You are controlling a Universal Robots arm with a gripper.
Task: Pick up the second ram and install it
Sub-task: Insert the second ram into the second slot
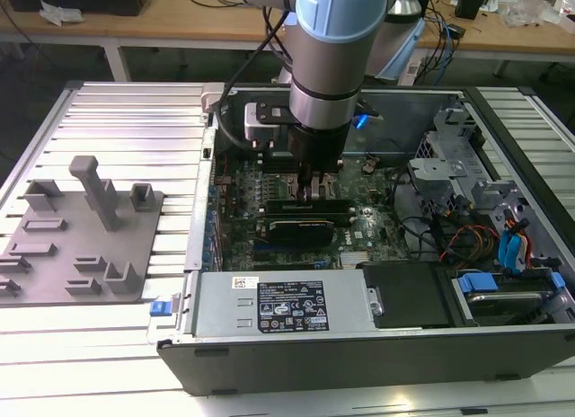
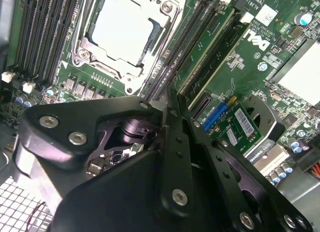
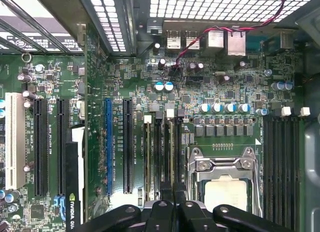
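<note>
In the exterior view the arm reaches straight down into the open computer case, which lies on a ribbed metal table. The gripper hangs low over the motherboard, just on the far side of a wide black card standing in its slot. To the exterior view's left, well apart from the case, a grey holder tray sits on the table. At the near edge of the case lies the grey power supply with its labels.

In the second wrist view the gripper has its two black fingers pressed together, tips right over the memory slots. Beside the tips, a green memory stick, the second ram, stands seated in a slot next to the silver-topped processor in its metal frame. I cannot tell whether the fingertips touch it. Another green stick sits in the slot just beside it.

In the first wrist view the gripper shows as closed black fingers over the narrow slots between the blue expansion slot and the processor. Empty black memory slots run on the processor's other side.
</note>
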